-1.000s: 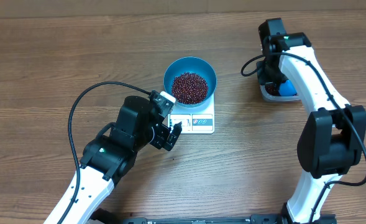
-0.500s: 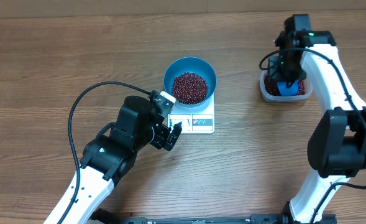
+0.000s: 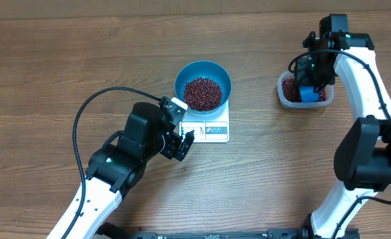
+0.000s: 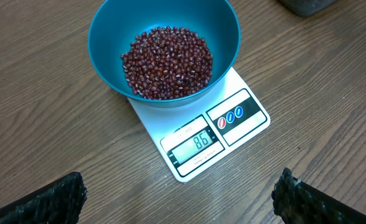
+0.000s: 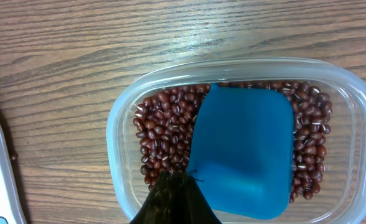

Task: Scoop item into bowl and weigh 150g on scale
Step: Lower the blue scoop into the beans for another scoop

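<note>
– On the left of the brown wooden table [image 3: 42, 73], what is the left gripper [image 3: 184, 141] doing?

– It hovers just beside the scale's near corner, jaws spread wide with nothing between them. Its own camera catches only two black fingertips [image 4: 46, 200], cut off at the bottom corners.

– And in the middle?

– The flat white square kitchen scale [image 4: 235, 115] carries the round, deep, bright blue bowl [image 4: 105, 37], which hides its far half. A loose heap of small dark red-brown beans [image 4: 167, 62] lies inside. The display [image 4: 195, 142] reads 86; I cannot make out a unit.

– Far right?

– A clear rounded-rectangular plastic tub [image 5: 115, 134] holds more beans, with a small blue plastic scoop [image 5: 245, 149] on them. The right gripper [image 5: 173, 196] is pinched tight at the scoop's far edge. The handle is hidden under its fingers.
</note>
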`<action>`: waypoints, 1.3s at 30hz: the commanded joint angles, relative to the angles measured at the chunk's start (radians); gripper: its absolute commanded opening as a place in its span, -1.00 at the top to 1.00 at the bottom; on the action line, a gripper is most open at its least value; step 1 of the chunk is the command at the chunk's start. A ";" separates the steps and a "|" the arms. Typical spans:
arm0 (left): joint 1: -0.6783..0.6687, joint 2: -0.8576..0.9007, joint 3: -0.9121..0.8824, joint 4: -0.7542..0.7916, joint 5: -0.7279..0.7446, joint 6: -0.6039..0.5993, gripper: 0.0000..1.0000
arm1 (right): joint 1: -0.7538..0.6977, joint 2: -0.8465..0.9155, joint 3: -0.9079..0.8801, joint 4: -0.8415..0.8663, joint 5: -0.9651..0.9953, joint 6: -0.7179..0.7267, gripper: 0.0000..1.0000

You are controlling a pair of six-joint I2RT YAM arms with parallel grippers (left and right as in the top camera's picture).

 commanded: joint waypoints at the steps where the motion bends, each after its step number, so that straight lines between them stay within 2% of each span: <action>1: 0.005 0.004 -0.003 0.004 0.011 0.008 -0.99 | -0.018 0.029 -0.006 0.011 -0.029 -0.017 0.93; 11: 0.005 0.004 -0.003 0.005 0.011 0.008 -0.99 | -0.079 0.029 -0.006 0.040 -0.036 -0.016 0.93; 21: 0.005 0.004 -0.003 0.005 0.011 0.008 -0.99 | -0.179 0.029 -0.007 0.021 -0.187 -0.018 0.93; 39: 0.005 0.004 -0.003 0.005 0.011 0.008 -0.99 | -0.162 0.029 -0.007 -0.007 -0.240 -0.018 0.93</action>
